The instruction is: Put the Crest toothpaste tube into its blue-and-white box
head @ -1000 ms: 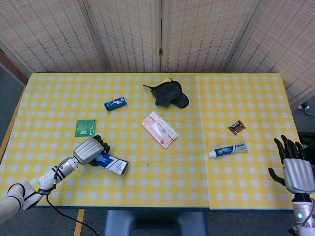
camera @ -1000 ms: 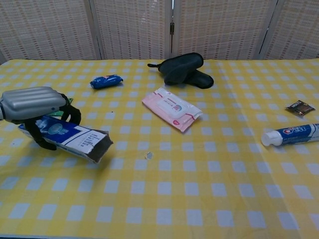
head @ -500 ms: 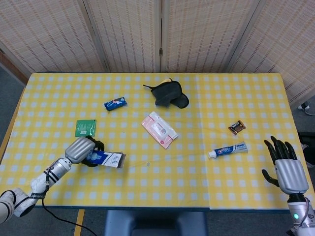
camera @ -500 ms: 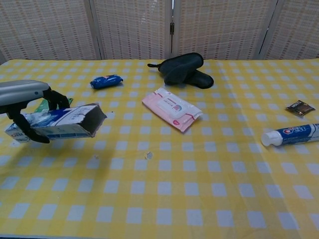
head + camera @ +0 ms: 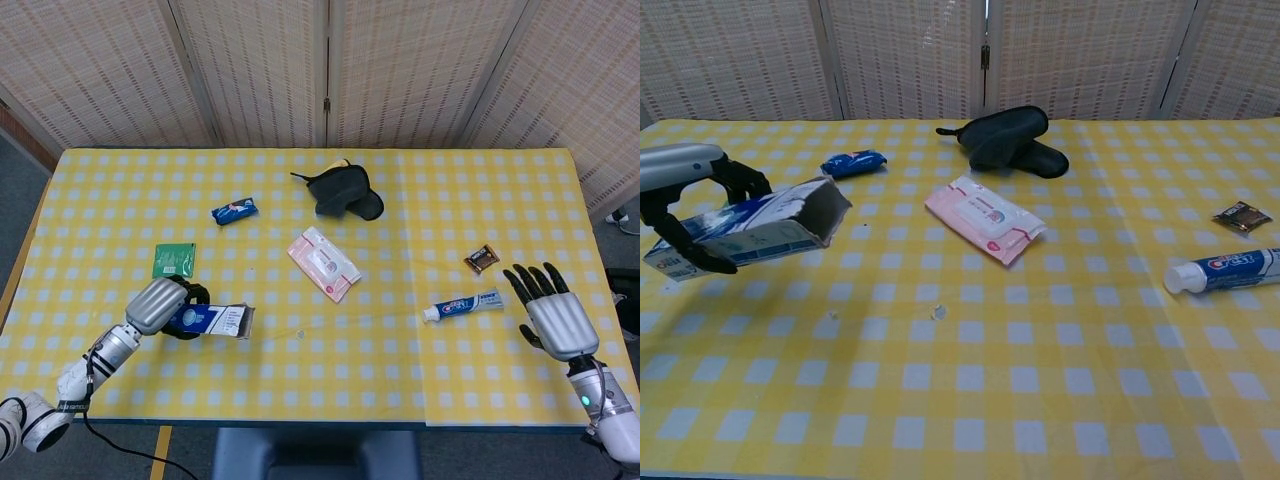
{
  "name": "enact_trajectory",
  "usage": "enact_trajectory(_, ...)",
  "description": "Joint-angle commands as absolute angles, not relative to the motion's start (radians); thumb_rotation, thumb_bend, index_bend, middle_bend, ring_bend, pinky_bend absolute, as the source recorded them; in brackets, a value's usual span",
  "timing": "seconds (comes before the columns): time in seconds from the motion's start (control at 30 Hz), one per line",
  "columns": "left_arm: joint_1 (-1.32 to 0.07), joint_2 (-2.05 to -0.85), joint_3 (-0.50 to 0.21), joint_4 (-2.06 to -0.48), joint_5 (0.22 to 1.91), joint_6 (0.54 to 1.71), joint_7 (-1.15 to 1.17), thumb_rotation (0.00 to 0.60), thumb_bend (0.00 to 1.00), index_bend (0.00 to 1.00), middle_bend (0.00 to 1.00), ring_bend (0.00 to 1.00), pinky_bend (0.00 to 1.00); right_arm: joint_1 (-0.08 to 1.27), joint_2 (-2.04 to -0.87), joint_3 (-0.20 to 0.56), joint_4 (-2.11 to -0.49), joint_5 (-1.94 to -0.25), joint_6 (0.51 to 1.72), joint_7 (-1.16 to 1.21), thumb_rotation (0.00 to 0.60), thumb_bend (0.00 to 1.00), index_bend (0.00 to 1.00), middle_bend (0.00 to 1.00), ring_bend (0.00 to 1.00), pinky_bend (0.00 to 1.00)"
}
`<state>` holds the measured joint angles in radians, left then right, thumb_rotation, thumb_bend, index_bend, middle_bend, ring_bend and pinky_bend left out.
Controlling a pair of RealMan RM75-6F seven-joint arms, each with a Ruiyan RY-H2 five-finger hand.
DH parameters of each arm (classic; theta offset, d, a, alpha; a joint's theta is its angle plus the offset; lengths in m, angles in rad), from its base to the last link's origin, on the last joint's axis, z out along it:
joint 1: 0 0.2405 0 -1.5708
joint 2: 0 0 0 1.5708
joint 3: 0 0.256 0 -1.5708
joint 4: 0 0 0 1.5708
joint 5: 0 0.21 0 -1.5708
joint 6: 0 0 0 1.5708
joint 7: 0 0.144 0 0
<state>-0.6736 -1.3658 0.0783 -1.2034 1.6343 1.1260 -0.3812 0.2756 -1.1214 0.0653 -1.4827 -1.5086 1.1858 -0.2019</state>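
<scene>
Near the table's (image 5: pixel 300 390) front-left corner, the left hand (image 5: pixel 158 305) wraps its dark fingers (image 5: pixel 740 180) around the blue-and-white cardboard toothpaste box (image 5: pixel 750 228), holding it lifted off the yellow checked cloth with its open end toward the table's middle. Behind it lie a green packet (image 5: pixel 174 259) and a small blue wrapper (image 5: pixel 234 211). At the centre is a pink-and-white wipes pack (image 5: pixel 323 263), with a black pouch (image 5: pixel 341 192) toward the back edge. The white-and-blue Crest toothpaste tube (image 5: pixel 461 305) lies flat near the right edge, beside a small brown sachet (image 5: pixel 481 260). The right hand (image 5: pixel 548 315) hovers just right of the tube, fingers spread, holding nothing.
</scene>
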Motion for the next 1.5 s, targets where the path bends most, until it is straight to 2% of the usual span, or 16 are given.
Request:
enact_trajectory(0.03, -0.675, -1.364, 0.077, -1.210, 1.638, 1.122, -0.374, 0.600, 0.13, 0.63, 0.72, 0.57, 0.42, 0.325, -1.146, 0.059, -1.457, -1.544, 1.135, -0.204, 0.600, 0.38, 0.15, 0.19, 0.17, 0.13)
enact_trajectory(0.3, -0.666, -1.354, 0.070, -1.234, 1.641, 1.132, -0.355, 0.600, 0.13, 0.63, 0.72, 0.57, 0.42, 0.417, -1.211, 0.083, -1.445, -1.465, 0.990, -0.268, 0.600, 0.38, 0.25, 0.24, 0.21, 0.17)
enact_trajectory(0.5, -0.661, -1.345, 0.068, -1.241, 1.641, 1.130, -0.353, 0.600, 0.13, 0.63, 0.72, 0.57, 0.42, 0.470, -1.297, 0.089, -1.372, -1.415, 0.924, -0.313, 0.600, 0.38, 0.27, 0.25, 0.22, 0.17)
enact_trajectory(0.77, -0.650, -1.338, 0.066, -1.234, 1.642, 1.138, -0.362, 0.600, 0.13, 0.63, 0.72, 0.57, 0.42, 0.511, -1.377, 0.075, -1.308, -1.386, 0.876, -0.357, 0.600, 0.38, 0.30, 0.27, 0.23, 0.18)
enact_trajectory(1.07, -0.644, -1.338, 0.064, -1.218, 1.647, 1.144, -0.378, 0.600, 0.13, 0.63, 0.72, 0.57, 0.42, 0.532, -1.410, 0.059, -1.291, -1.366, 0.859, -0.377, 0.600, 0.38, 0.33, 0.29, 0.24, 0.19)
enact_trajectory(1.33, -0.642, -1.340, 0.064, -1.201, 1.650, 1.139, -0.397, 0.600, 0.13, 0.63, 0.72, 0.57, 0.42, 0.538, -1.449, 0.048, -1.256, -1.364, 0.879, -0.396, 0.600, 0.38, 0.49, 0.41, 0.36, 0.28)
enact_trajectory(1.4, -0.643, -1.340, 0.063, -1.199, 1.649, 1.137, -0.403, 0.600, 0.13, 0.63, 0.72, 0.57, 0.42, 0.536, -1.461, 0.050, -1.245, -1.369, 0.900, -0.399, 0.600, 0.38, 0.56, 0.47, 0.40, 0.34)
enact_trajectory(1.5, -0.642, -1.339, 0.063, -1.197, 1.650, 1.137, -0.407, 0.600, 0.13, 0.63, 0.72, 0.57, 0.42, 0.531, -1.482, 0.055, -1.225, -1.394, 0.952, -0.387, 0.600, 0.38, 0.68, 0.59, 0.50, 0.48)
